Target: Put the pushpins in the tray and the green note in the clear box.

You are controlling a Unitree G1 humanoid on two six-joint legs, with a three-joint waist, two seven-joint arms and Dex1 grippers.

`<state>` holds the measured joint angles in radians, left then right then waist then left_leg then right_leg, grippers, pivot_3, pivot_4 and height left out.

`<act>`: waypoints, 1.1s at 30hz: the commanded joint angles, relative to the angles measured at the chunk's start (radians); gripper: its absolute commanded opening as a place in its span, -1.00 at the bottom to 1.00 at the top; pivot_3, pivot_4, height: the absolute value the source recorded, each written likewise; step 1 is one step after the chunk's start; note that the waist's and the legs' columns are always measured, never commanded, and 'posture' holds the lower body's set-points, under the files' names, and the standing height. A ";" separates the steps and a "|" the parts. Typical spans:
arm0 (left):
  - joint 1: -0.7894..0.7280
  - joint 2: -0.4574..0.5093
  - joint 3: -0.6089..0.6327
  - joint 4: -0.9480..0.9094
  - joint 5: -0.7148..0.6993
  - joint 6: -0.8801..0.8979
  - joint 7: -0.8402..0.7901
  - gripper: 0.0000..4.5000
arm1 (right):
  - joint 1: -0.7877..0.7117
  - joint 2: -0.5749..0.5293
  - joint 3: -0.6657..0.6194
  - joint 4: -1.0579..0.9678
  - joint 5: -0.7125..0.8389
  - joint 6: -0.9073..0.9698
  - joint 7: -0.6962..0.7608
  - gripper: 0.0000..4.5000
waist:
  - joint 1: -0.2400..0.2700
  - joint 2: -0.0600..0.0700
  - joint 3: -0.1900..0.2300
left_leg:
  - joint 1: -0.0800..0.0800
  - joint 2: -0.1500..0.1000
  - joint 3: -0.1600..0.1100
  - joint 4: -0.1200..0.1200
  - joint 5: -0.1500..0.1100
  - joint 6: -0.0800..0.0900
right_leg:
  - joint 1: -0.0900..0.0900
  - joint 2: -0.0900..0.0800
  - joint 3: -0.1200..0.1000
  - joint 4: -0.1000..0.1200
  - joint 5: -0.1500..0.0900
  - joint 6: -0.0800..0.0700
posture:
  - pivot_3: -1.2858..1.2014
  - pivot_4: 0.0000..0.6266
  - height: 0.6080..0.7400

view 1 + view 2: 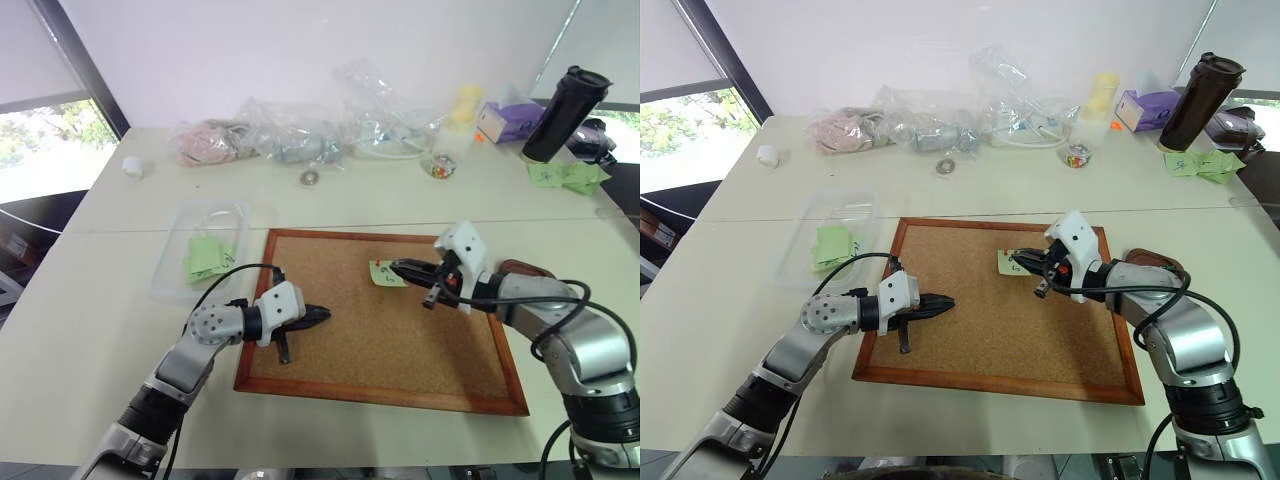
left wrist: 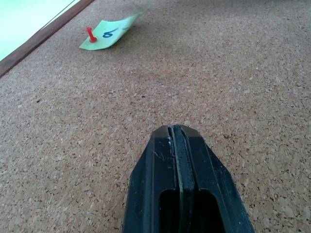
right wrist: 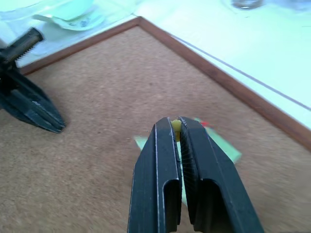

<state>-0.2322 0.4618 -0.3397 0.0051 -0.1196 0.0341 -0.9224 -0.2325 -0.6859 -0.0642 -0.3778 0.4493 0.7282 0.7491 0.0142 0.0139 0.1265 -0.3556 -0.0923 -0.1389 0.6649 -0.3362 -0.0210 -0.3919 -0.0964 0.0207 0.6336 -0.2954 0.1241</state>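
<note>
Green note: a small green slip (image 1: 387, 273) lies on the corkboard (image 1: 380, 350), near the board's far edge
Writing: a dark mark shows on the slip, a handwritten 6 or 9
Pushpin: one red pin (image 2: 91, 34) stands stuck in the note
Yellow bit: something small and yellow (image 3: 176, 129) sits pinched at the tips of the right gripper, but what it is cannot be told
Right gripper: (image 1: 398, 268) closed tight, tips held just over the note, at its right side
Left gripper: (image 1: 322, 314) closed with nothing in it, held low over the board's left part, well apart from the note
Tray: a dark brown dish (image 1: 527, 269) peeks out behind the right arm, just off the board's right edge
Clear box: (image 1: 172, 266) on the table just left of the board, with green papers (image 1: 208, 257) inside
Far from the board: clear plastic bags (image 1: 300, 135), a dark tall cup (image 1: 563, 113) and more green slips (image 1: 568, 176) lie along the table's back edge
</note>
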 commanded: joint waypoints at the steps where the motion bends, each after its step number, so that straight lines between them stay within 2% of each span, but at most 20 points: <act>1: 0.041 0.017 -0.062 0.072 0.068 0.055 -0.012 -1.00 | 0.009 0.003 -0.002 -0.036 0.011 -0.008 -0.003 -0.98 | 0.000 0.000 0.000 | 0.000 0.000 0.000 0.000 0.000 0.000 | 0.000 0.000 0.000 0.000 0.000 0.000 | 0.03 -0.52 1.00; 28: 0.037 0.009 -0.059 0.075 0.068 0.060 -0.003 -1.00 | -0.014 0.015 0.034 -0.022 0.014 -0.012 -0.022 -0.98 | 0.001 0.000 0.000 | 0.000 0.000 0.000 0.000 0.000 0.000 | 0.000 0.000 0.000 0.000 0.000 0.000 | 0.03 -0.52 1.00; 33: 0.036 0.008 -0.059 0.078 0.069 0.058 -0.004 -1.00 | 0.002 0.005 -0.031 0.015 0.016 -0.020 -0.040 -0.98 | 0.001 0.000 0.000 | 0.000 0.000 0.000 0.000 0.000 0.000 | 0.000 0.000 0.000 0.000 0.000 0.000 | 0.03 -0.52 1.00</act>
<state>-0.2335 0.4591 -0.3404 0.0057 -0.1182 0.0342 -0.9213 -0.2315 -0.6786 -0.0321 -0.3674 0.4553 0.7267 0.7206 0.0156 0.0138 0.1266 -0.3557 -0.0923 -0.1389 0.6649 -0.3361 -0.0210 -0.3917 -0.0965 0.0207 0.6334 -0.2954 0.1241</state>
